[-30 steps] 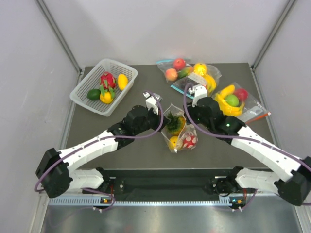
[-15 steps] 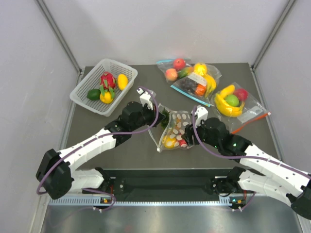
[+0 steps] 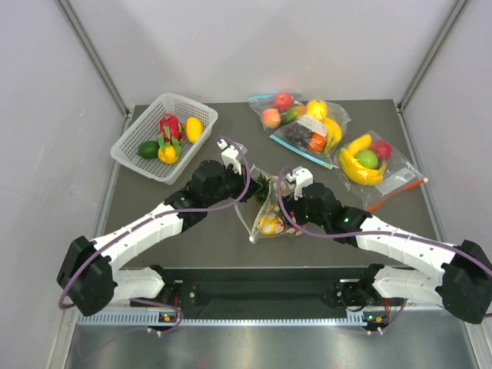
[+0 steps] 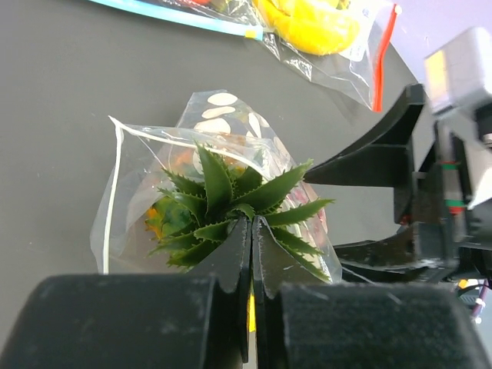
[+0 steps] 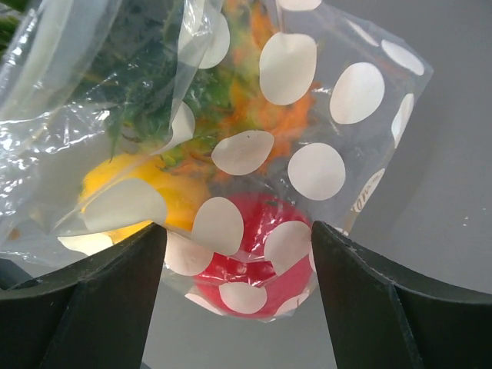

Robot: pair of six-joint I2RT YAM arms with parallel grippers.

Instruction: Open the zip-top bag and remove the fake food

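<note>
The dotted zip-top bag [image 3: 270,209] lies mid-table with its mouth open toward my left gripper [image 3: 250,185]. The left gripper [image 4: 251,224] is shut on the green crown of the pineapple [image 4: 231,200], which sticks out of the bag's mouth [image 4: 146,150]. My right gripper [image 3: 287,216] is open, its fingers standing either side of the bag's closed bottom end. In the right wrist view the gripper [image 5: 238,227] straddles the red piece [image 5: 254,265], with the yellow-orange fruit [image 5: 134,192] beside it inside the bag [image 5: 307,69].
A white basket [image 3: 131,157] with a dragon fruit and other toy fruit stands back left. Two undotted bags of fruit lie back right, one with a blue strip [image 3: 304,123] and one with a red-orange strip [image 3: 377,165].
My right gripper came round from behind the bag to its right side and now brackets its bottom. The bag shifted left and tipped. My left gripper drew back with the pineapple crown.
</note>
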